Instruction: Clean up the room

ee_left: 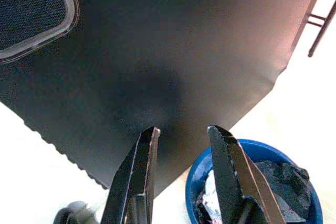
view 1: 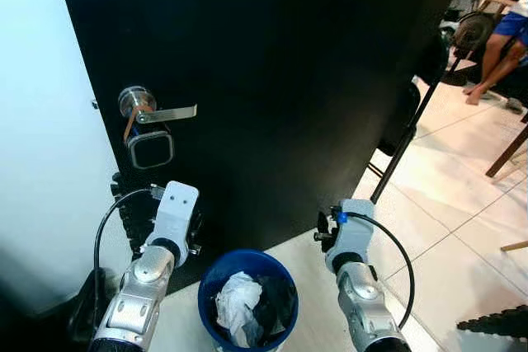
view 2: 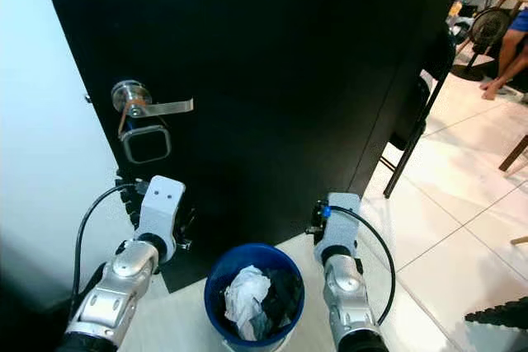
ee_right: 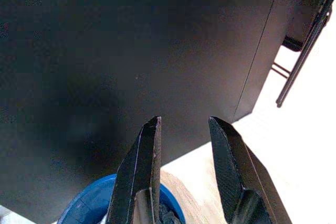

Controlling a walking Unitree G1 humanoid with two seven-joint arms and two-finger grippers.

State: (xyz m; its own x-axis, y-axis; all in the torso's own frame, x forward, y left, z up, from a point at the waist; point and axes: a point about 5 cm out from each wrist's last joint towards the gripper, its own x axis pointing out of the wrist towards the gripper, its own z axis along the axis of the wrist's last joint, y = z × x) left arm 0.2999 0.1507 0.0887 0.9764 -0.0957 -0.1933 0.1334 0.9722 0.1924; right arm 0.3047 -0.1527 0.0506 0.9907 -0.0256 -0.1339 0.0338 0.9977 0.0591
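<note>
Bin (view 1: 208, 286), blue and round, is seen on the floor (view 1: 462, 228) at 6 o'clock in the head views, just in front of a black door (view 1: 289, 80) and between the two arms. It is filled with crumpled white paper (view 1: 238, 301) and something dark, maybe a bag or cloth; which cannot be told. It is judged light and fairly stiff, likely plastic with a smooth, slightly slippery wall. The contents are soft and loose and could spill if it is tipped. The best hold is judged to be the rim, pinched at the 9 or 3 o'clock side, or both sides at once, and kept upright.

Left gripper (ee_left: 181, 156) is held near the door face, up at about 10 o'clock from the bin. Its fingers (ee_left: 137, 171) are spread a moderate way apart; nothing is held or touched, and the bin rim is seen just past the fingertips in the left wrist view.

Right gripper (ee_right: 184, 145) is held at about 2 o'clock from the bin, also pointed at the door. Its fingers (ee_right: 144, 166) are likewise parted with nothing between them.

A silver lever handle (view 1: 165, 113) with a dark box hung from it by a strap is seen at 10 o'clock on the door. A folding chair (view 1: 408, 121) leans at 2 o'clock. A person's legs (view 1: 495, 59) are seen far off at 1 o'clock.
</note>
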